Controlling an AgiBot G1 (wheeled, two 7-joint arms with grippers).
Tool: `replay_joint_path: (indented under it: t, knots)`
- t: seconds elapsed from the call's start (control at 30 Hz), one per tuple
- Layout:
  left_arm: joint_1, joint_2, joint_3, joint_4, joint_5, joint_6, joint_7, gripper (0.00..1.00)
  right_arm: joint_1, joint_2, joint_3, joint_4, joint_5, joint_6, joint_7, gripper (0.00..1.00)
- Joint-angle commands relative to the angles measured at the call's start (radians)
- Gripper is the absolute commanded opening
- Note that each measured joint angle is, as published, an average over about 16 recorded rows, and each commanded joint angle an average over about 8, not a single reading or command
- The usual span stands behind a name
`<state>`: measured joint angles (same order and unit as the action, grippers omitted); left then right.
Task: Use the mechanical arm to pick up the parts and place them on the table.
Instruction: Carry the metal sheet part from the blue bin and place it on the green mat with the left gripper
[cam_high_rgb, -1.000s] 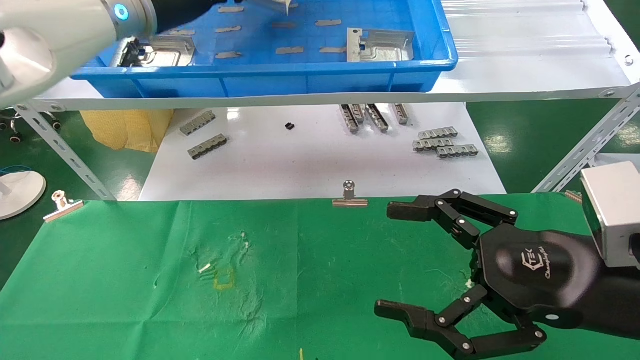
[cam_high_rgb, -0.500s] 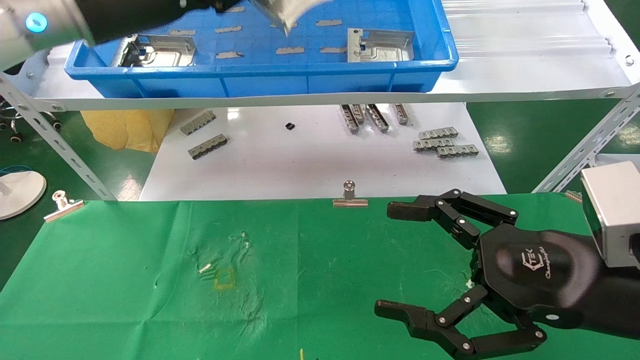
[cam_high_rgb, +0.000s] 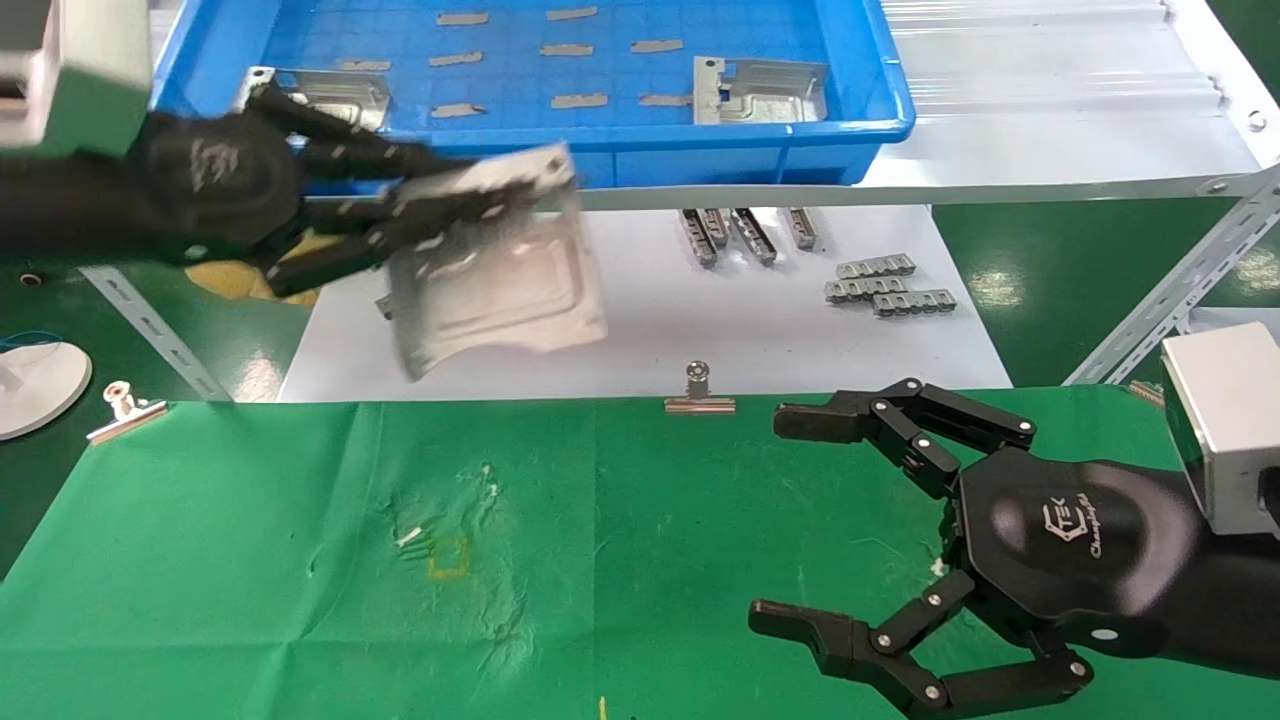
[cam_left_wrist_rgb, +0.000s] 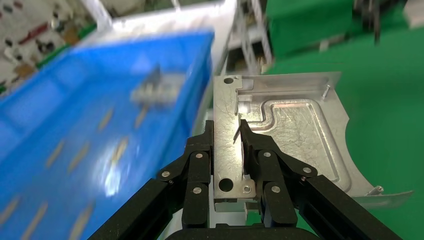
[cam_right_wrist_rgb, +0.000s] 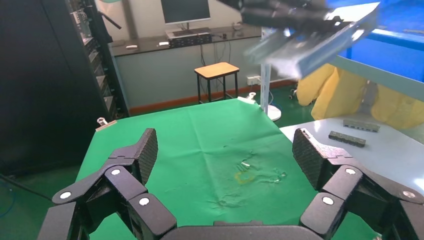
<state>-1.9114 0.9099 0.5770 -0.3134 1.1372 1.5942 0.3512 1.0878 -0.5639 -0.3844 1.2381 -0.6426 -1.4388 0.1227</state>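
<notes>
My left gripper (cam_high_rgb: 455, 195) is shut on the edge of a shiny silver part (cam_high_rgb: 500, 275) and holds it in the air, tilted, in front of the blue bin and over the white tabletop. In the left wrist view the fingers of the gripper (cam_left_wrist_rgb: 226, 135) clamp the part's (cam_left_wrist_rgb: 295, 130) flanged strip. Two more parts (cam_high_rgb: 762, 90) (cam_high_rgb: 340, 95) lie in the bin. My right gripper (cam_high_rgb: 768, 518) is open and empty, high over the right side of the green-cloth table (cam_high_rgb: 250, 560); its wrist view shows the gripper (cam_right_wrist_rgb: 226, 150) wide open over the cloth.
The blue bin (cam_high_rgb: 700, 155) stands on a white shelf (cam_high_rgb: 1050, 110) with several small grey tabs inside. Grey ridged strips (cam_high_rgb: 890, 285) lie on the white tabletop. Binder clips (cam_high_rgb: 699, 392) (cam_high_rgb: 125, 410) hold the cloth's far edge. Slanted shelf struts (cam_high_rgb: 1170, 300) flank the sides.
My left gripper has lifted the part out of the bin and carried it over the bin's front wall, toward me and downward. The right arm has not moved.
</notes>
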Motion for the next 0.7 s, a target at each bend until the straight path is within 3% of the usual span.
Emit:
replay_joint_path:
  t: [0.03, 0.33, 0.53, 0.7]
  knots:
    - [0.004, -0.047, 0.018, -0.02, 0.009, 0.003, 0.013, 0.0, 0.0, 0.0, 0.0, 0.0, 0.0, 0.0, 0.0, 1.0]
    - [0.099, -0.139, 0.13, -0.124, -0.026, 0.003, 0.038, 0.0, 0.0, 0.0, 0.0, 0.0, 0.0, 0.0, 0.0, 1.0]
    - [0.162, -0.114, 0.207, -0.14, -0.039, -0.007, 0.075, 0.0, 0.0, 0.0, 0.0, 0.0, 0.0, 0.0, 0.0, 1.0]
    - [0.199, -0.071, 0.263, -0.101, 0.002, -0.027, 0.164, 0.0, 0.0, 0.0, 0.0, 0.0, 0.0, 0.0, 0.0, 1.0]
